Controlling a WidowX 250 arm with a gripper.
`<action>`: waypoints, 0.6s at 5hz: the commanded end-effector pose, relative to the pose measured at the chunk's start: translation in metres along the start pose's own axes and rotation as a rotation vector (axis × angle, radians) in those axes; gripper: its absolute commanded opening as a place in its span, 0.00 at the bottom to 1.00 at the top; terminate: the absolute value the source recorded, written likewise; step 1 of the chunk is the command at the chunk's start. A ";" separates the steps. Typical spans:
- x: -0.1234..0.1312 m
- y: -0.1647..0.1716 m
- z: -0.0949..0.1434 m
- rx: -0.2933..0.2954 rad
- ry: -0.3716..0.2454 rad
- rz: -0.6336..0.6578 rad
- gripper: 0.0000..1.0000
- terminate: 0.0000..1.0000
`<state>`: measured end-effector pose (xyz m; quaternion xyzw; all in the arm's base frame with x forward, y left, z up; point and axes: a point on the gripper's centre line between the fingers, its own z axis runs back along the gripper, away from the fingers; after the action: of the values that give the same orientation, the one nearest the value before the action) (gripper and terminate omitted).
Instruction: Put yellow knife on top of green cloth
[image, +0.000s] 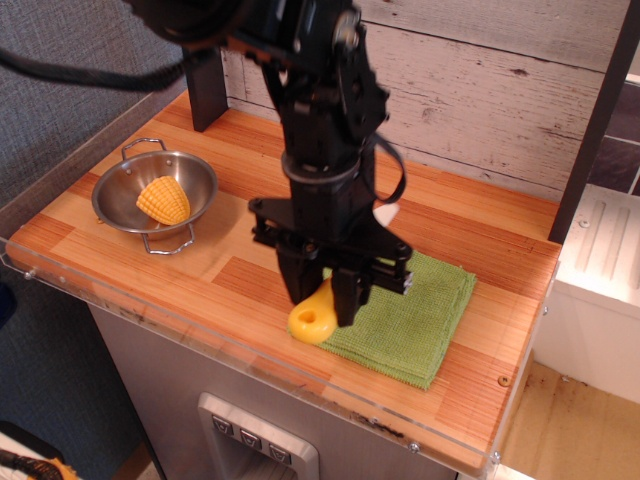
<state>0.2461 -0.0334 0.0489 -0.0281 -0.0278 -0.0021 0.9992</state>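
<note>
Black pincer clamps the yellow knife over the green cloth

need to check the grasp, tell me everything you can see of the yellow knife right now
The handle end of the yellow knife shows: a rounded, glossy yellow piece, plastic by its look, with a round hole through it. The blade, but for its whitish end to the right, is hidden behind the black pincer, which is shut on the knife, handle hanging downward. It sits at the left front edge of the green cloth, low over the wooden counter. Whether it touches cloth or counter cannot be told.
</note>
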 end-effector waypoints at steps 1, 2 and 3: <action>0.020 -0.005 -0.006 -0.010 -0.064 -0.022 0.00 0.00; 0.016 -0.012 -0.007 -0.015 -0.052 -0.071 1.00 0.00; 0.016 -0.012 0.002 -0.028 -0.078 -0.075 1.00 0.00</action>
<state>0.2587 -0.0476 0.0401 -0.0410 -0.0434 -0.0395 0.9974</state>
